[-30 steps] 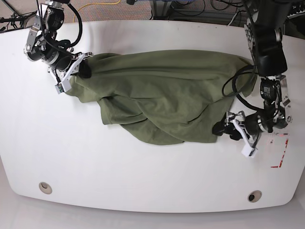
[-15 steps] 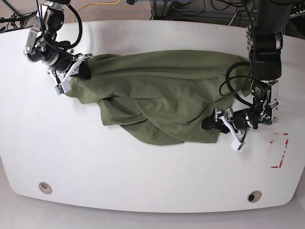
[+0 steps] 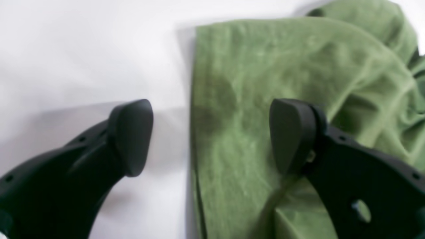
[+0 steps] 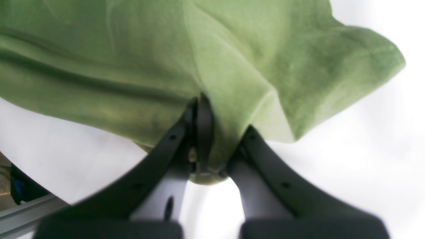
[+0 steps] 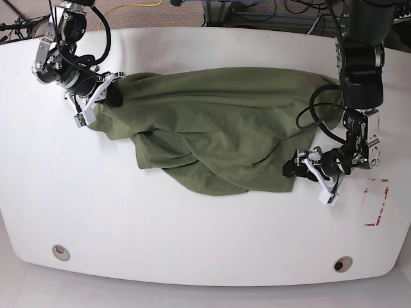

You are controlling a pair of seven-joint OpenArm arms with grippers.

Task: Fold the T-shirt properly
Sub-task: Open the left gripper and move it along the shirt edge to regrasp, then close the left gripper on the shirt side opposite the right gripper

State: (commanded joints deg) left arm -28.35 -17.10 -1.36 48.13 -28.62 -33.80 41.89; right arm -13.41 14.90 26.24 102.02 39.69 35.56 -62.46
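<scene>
Right gripper [image 5: 110, 96] at the base view's left, pinching a fold of the olive T-shirt [image 5: 218, 128], shirt crumpled across the white table [image 5: 192, 237], left gripper [image 5: 300, 168] at the right, jaws spread, straddling the shirt's straight edge, one finger over cloth, the other over bare table

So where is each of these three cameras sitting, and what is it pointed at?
Base: above the table, looking down at the T-shirt and both arms.
Left wrist: on the left arm, looking past the open left gripper at the shirt's edge.
Right wrist: on the right arm, looking along the right gripper, jaws shut on cloth.
All three share the T-shirt and white table.
</scene>
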